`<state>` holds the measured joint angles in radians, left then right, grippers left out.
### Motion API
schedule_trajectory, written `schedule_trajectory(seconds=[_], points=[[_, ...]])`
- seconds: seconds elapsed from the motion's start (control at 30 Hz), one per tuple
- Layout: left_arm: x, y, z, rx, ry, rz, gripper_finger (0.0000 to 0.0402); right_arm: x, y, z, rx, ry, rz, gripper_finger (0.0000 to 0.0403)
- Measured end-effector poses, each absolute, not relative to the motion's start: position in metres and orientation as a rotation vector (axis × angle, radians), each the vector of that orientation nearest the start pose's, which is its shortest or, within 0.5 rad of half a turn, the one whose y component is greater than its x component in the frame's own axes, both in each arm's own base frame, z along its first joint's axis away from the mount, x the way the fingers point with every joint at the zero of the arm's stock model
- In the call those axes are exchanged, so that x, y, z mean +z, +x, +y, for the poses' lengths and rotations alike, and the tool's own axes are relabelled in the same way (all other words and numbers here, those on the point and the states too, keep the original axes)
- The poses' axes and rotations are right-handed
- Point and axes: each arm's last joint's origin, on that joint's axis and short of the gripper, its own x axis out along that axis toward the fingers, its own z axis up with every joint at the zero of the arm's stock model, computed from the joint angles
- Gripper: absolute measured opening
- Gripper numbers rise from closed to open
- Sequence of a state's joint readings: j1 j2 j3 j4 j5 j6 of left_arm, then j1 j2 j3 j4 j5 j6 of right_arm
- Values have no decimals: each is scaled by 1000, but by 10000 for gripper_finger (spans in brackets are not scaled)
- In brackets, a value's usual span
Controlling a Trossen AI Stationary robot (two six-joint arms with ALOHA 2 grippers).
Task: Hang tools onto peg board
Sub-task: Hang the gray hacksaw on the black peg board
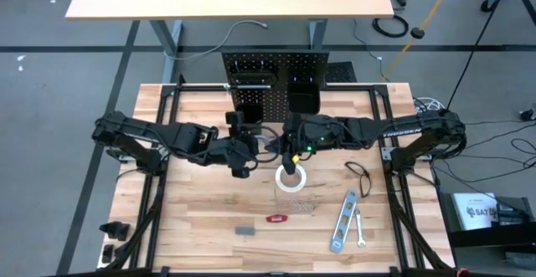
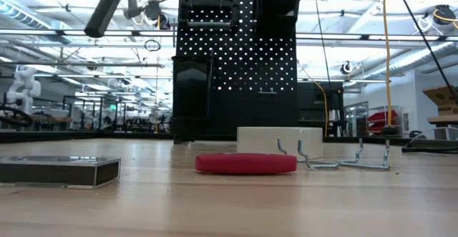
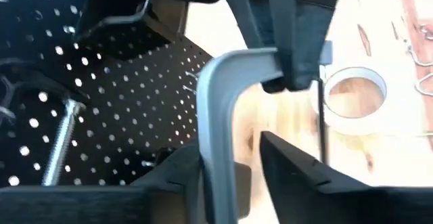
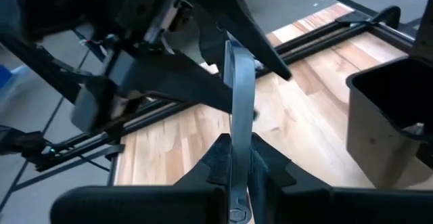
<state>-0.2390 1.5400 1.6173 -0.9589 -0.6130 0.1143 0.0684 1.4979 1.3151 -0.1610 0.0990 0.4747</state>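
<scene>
Two grippers meet on one grey hacksaw mid-air, in front of the peg board (image 1: 272,80). Right gripper (image 4: 237,160) is pinched tight on the hacksaw's flat frame. Left gripper (image 3: 233,163) straddles the same frame, fingers partly apart; can't tell if it grips. Hacksaw: rigid metal, prob. heavy for its size, smooth, slip-prone. Best hold: flat spine, not the blade. White tape roll (image 1: 291,179) lies on the table (image 1: 201,218) just below.

White lettering runs along the right arm (image 1: 410,130), right of centre in the high view, but is too small to read. A white box (image 1: 476,212) at the lower right edge carries dark print that seems to begin "SAT"; the rest is illegible.
</scene>
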Motion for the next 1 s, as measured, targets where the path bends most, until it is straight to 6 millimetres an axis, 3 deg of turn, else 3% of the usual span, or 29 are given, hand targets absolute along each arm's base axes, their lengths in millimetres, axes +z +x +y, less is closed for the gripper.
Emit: schedule_trajectory(seconds=[0.17, 0.6, 0.83, 1.0], points=[[386, 292, -61, 248, 436, 802, 181, 348, 343, 23, -108, 430, 336, 16], [433, 222, -47, 273, 330, 666, 185, 356, 342, 34, -93, 259, 266, 16], [439, 207, -45, 182, 341, 657, 185, 377, 327, 32, -119, 212, 182, 16], [439, 206, -40, 235, 387, 675, 185, 390, 314, 31, -101, 148, 143, 16]])
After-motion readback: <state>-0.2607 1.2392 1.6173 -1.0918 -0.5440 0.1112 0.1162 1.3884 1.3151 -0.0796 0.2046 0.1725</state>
